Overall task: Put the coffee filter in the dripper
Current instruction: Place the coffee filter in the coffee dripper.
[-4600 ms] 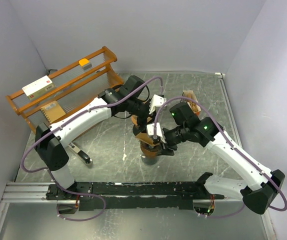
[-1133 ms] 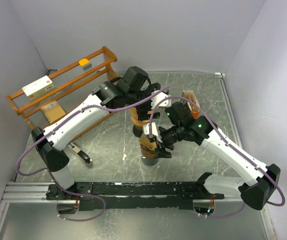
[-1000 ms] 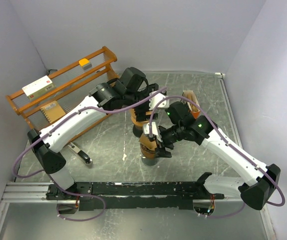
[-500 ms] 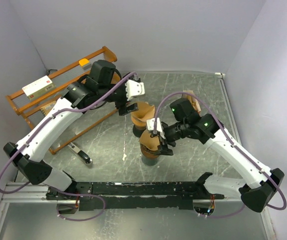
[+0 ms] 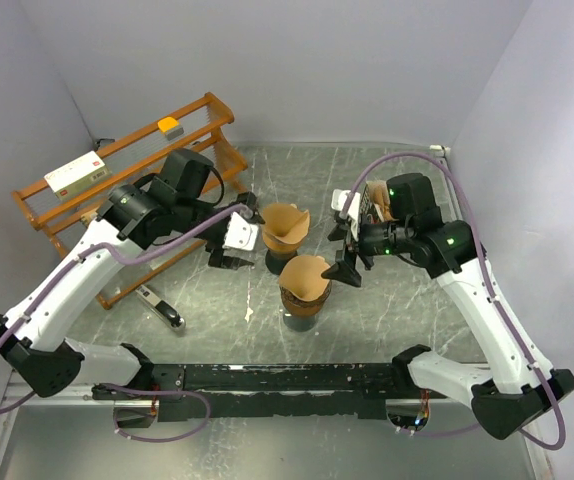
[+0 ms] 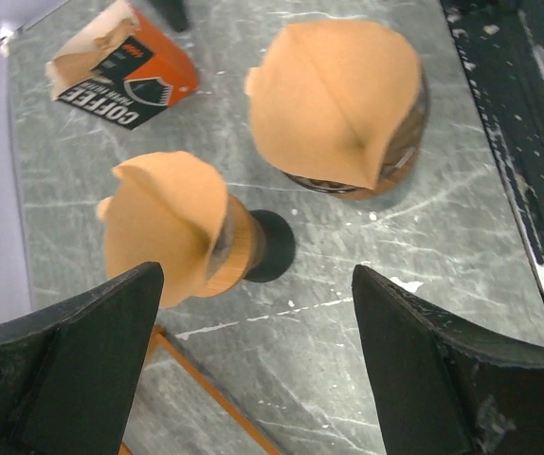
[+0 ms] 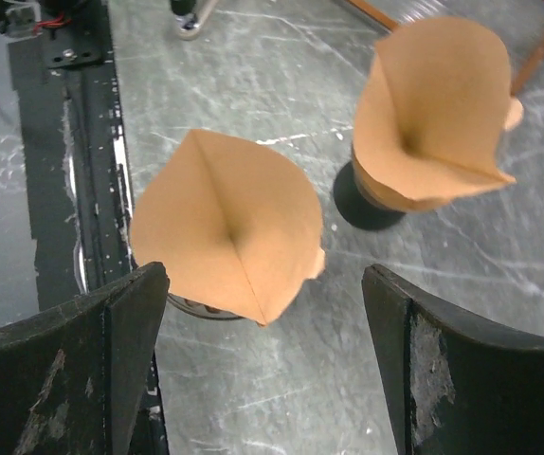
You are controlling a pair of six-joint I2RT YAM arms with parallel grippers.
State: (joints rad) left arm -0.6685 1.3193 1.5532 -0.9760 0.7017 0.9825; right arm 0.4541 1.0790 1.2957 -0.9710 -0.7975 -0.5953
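Two brown paper coffee filters stand opened as cones. One filter (image 5: 305,278) (image 6: 334,104) (image 7: 225,223) sits in the dark glass dripper (image 5: 301,312) nearer the arms. The other filter (image 5: 286,228) (image 6: 163,227) (image 7: 433,114) sits in a wooden dripper on a black base (image 6: 270,248) just behind it. My left gripper (image 5: 235,238) (image 6: 262,379) hangs open to the left of both, holding nothing. To their right is my right gripper (image 5: 339,252) (image 7: 262,370), open as well, with nothing between its fingers.
An orange and black coffee filter box (image 6: 120,71) (image 5: 377,205) lies at the back right, partly behind my right arm. A wooden rack (image 5: 127,170) with a white box (image 5: 74,172) stands at the left. A black-handled tool (image 5: 157,305) lies near the rack.
Both arms have drawn back from the drippers, the left to the left and the right to the right. The right gripper has opened wider. Both filters stay in their drippers.
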